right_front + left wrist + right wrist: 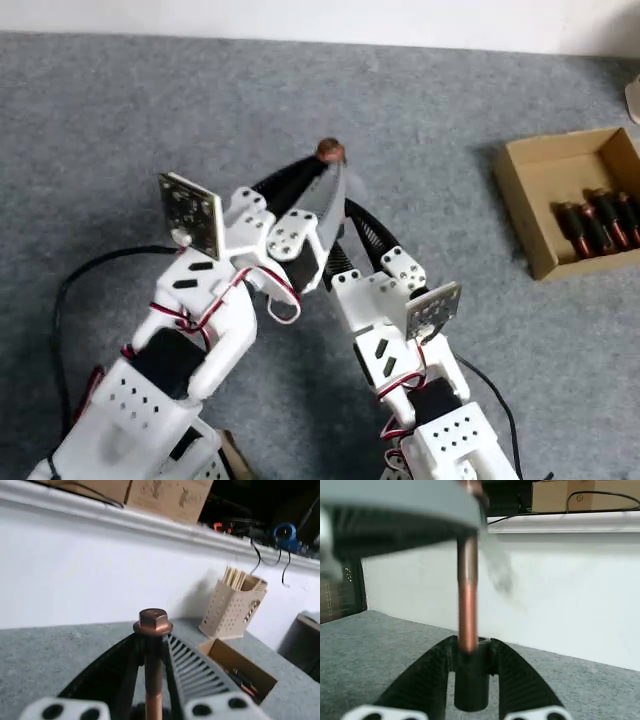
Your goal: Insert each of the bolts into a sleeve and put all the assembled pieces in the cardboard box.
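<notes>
A copper bolt [153, 645] stands upright, hex head up, with my left gripper [152, 652] shut on its shank. In the high view the bolt head [329, 151] shows at the tip of the left gripper [322, 170], mid-table. My right gripper [470, 680] is shut on a black sleeve [470, 685] directly below, and the bolt shank's tip is still outside the sleeve's top. The right gripper [338, 222] sits just under the left one. The cardboard box [520, 200] lies at the right and holds several assembled pieces [600, 225]; the box [220, 655] is also in the left wrist view.
Grey carpet covers the table. A white wall runs along the far edge. A perforated beige holder [232, 607] with wooden sticks stands by the wall behind the box. A pale object [633, 100] pokes in at the right edge.
</notes>
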